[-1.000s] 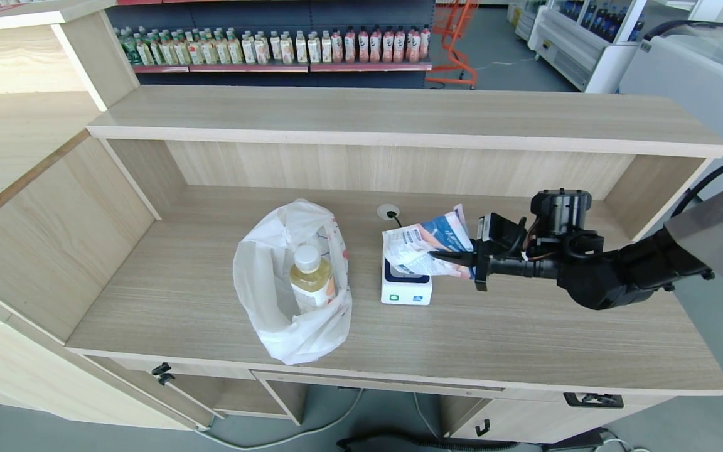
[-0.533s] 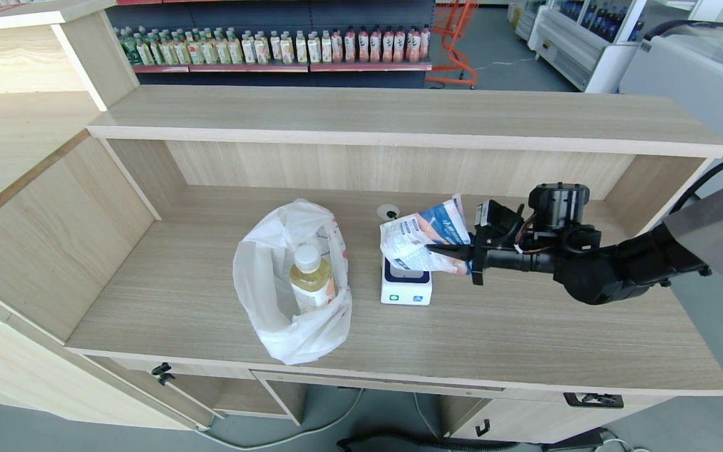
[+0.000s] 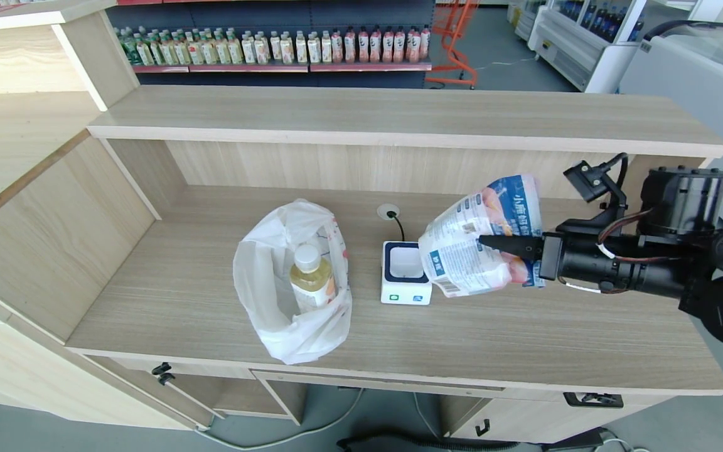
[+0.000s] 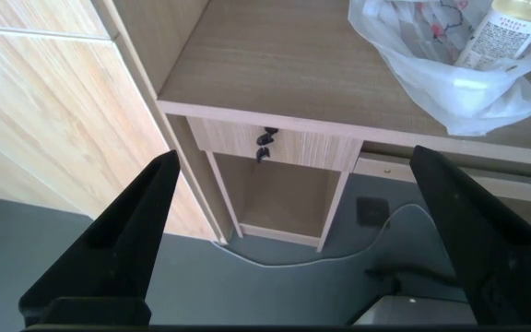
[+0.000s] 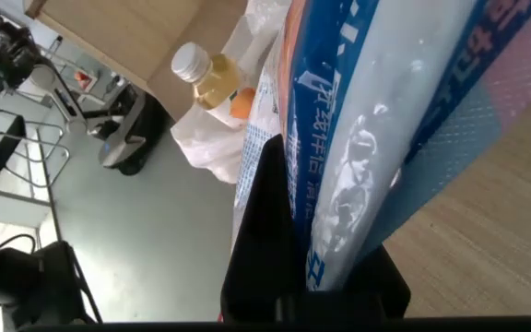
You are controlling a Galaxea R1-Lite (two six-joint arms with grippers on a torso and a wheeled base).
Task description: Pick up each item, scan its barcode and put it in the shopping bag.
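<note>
Wooden counter (image 3: 524,339) below: my right gripper (image 3: 493,242) clamps the packet (image 3: 462,263) aloft, just right of the scanner (image 3: 406,292), long axis tilted, lower end toward it. My left gripper (image 4: 293,155) is spread wide.

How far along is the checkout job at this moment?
Done: the yellow-drink plastic bottle stands inside the white plastic shopping bag. In hand: the right gripper clamps a blue-and-white plastic food packet, held in the air at the right side of the white square scanner; whether it was scanned cannot be told. Left: bagging that packet.
</note>
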